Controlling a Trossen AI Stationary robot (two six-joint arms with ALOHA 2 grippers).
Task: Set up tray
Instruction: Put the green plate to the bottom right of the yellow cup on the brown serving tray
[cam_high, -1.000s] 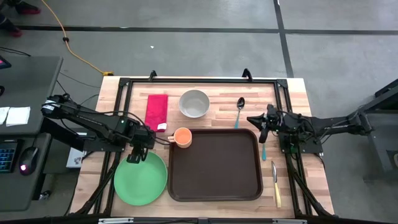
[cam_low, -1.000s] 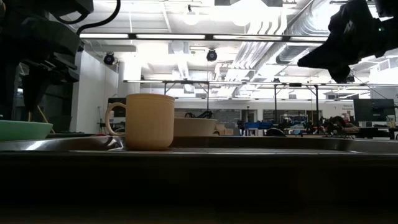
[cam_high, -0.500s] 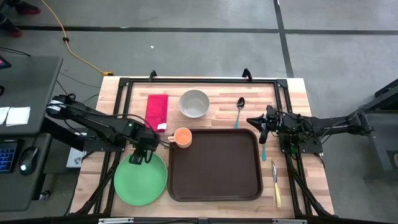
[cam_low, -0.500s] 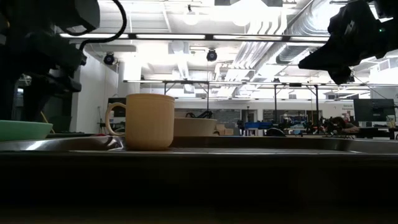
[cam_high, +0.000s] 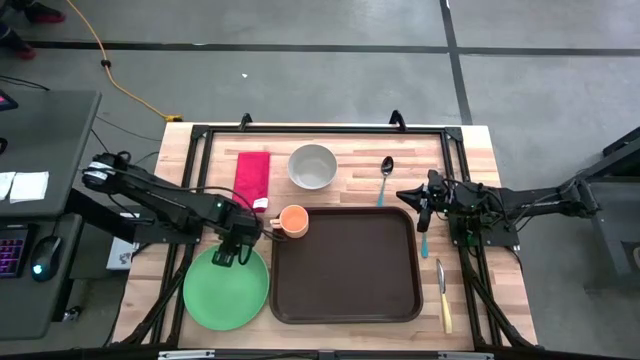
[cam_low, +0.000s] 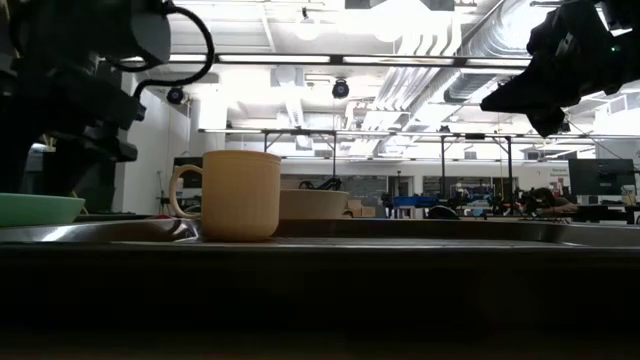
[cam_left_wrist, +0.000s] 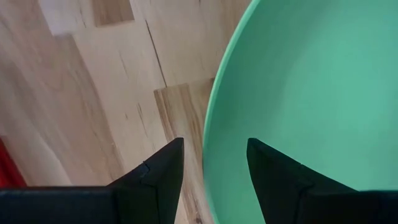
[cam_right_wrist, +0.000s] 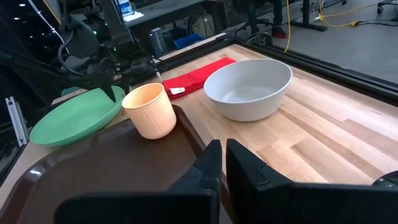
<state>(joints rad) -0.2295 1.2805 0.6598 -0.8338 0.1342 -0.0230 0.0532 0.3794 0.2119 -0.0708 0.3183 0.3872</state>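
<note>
Over the green plate's far rim, our left gripper has come down and now straddles it, jaws narrowly open, ready to grasp. Right gripper waits, nearly closed, beside the empty tray at centre.

I see dark brown tray, green plate, orange cup, red cloth, grey-white bowl. Pale wood-plank table; black fingers.

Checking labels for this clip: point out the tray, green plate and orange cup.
tray (cam_high: 350, 270), high view, bare floor.
green plate (cam_high: 222, 295), high view, centre.
orange cup (cam_high: 294, 220), high view, opening.
</note>
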